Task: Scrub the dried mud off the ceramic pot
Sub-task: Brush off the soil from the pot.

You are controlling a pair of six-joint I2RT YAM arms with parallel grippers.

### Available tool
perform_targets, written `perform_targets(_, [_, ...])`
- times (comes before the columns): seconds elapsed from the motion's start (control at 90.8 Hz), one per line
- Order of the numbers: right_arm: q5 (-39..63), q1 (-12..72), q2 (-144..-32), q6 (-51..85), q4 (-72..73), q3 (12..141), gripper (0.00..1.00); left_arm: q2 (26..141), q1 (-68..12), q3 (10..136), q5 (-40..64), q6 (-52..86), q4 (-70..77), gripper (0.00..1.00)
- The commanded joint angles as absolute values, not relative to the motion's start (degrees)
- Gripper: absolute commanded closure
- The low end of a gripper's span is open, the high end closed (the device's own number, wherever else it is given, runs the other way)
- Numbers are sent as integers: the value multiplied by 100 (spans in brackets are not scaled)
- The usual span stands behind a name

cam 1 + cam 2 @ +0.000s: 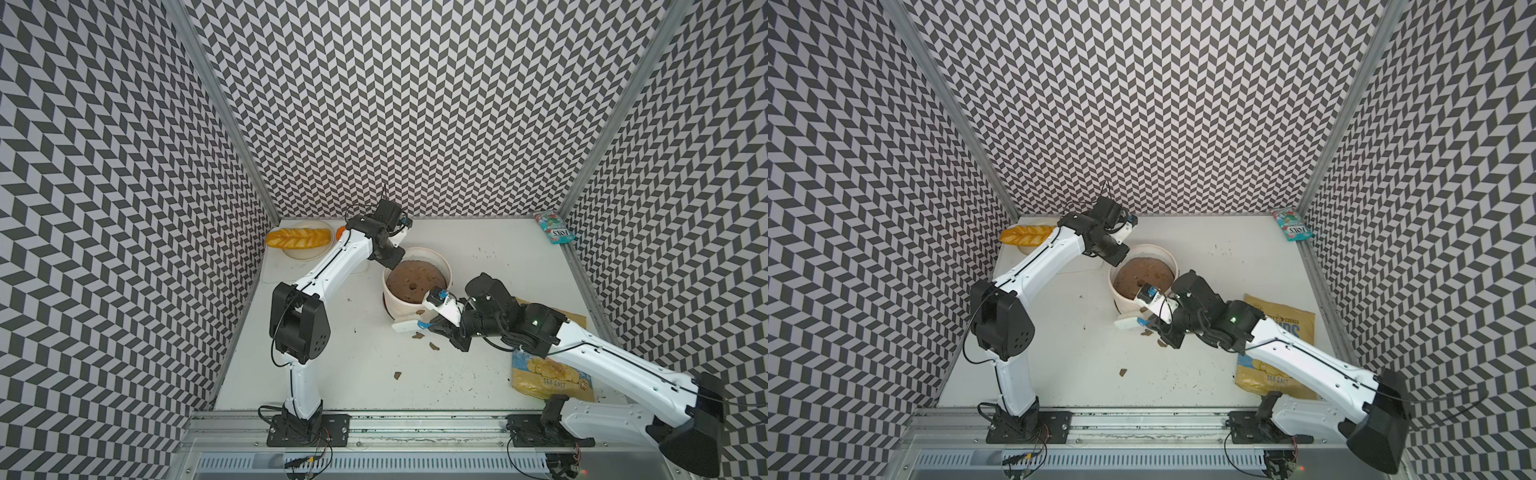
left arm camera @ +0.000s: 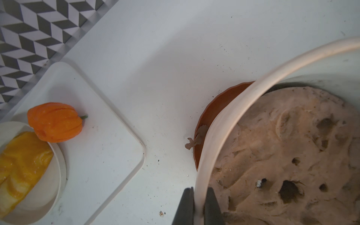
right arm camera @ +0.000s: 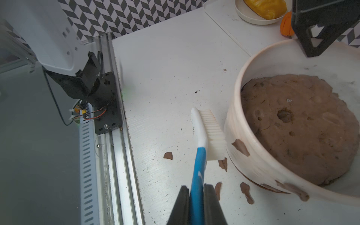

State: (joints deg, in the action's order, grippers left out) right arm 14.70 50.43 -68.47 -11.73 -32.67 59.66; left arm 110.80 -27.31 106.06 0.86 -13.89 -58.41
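The cream ceramic pot (image 1: 432, 252) (image 1: 1158, 248) stands mid-table, filled with brown soil (image 3: 300, 126). My left gripper (image 2: 199, 190) (image 1: 390, 259) is shut on the pot's far-left rim (image 2: 243, 93), one finger outside and one inside. My right gripper (image 3: 196, 188) (image 1: 440, 326) is shut on the blue handle of a white brush (image 3: 202, 136) (image 1: 405, 326). The bristles (image 3: 212, 134) press against the pot's near wall (image 3: 259, 161). Dried mud patches (image 3: 240, 147) stick to that wall. Loose flakes (image 3: 168, 155) (image 1: 433, 345) lie on the table below.
An orange-brown saucer (image 2: 214, 109) sits under the pot. At the back left a white board (image 2: 93, 146) carries an orange pepper (image 2: 54, 122) and a plate with bread (image 1: 298, 237). A chips bag (image 1: 544, 376) lies under my right arm, and a candy packet (image 1: 555, 227) sits in the back right corner.
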Motion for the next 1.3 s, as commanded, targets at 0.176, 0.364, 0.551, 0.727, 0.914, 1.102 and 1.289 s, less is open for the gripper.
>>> perform_targets(0.176, [942, 4540, -7126, -1274, -3382, 6433, 100, 11268, -2723, 10864, 805, -2371, -5653, 96])
perform_targets(0.364, [630, 4276, -6900, -1033, -3663, 6299, 100, 11325, -2679, 10919, 929, -2475, -5580, 96])
perform_targets(0.551, [816, 4223, -6707, -996, -3862, 6096, 100, 11386, -2668, 11047, 970, -2538, -5621, 96])
perform_targets(0.727, [1109, 4315, -6567, -1091, -4134, 6000, 100, 11432, -2674, 11109, 995, -2560, -5644, 94])
perform_targets(0.914, [1534, 4786, -6377, -902, -4331, 5890, 100, 11549, -2673, 11259, 1010, -2550, -5737, 94])
perform_targets(1.102, [1804, 5050, -6317, -1001, -4042, 5832, 100, 11518, -2676, 11269, 1026, -2541, -5716, 93])
perform_targets(1.289, [1584, 5044, -6475, -967, -3453, 5924, 100, 11525, -2672, 11254, 1037, -2566, -5721, 92])
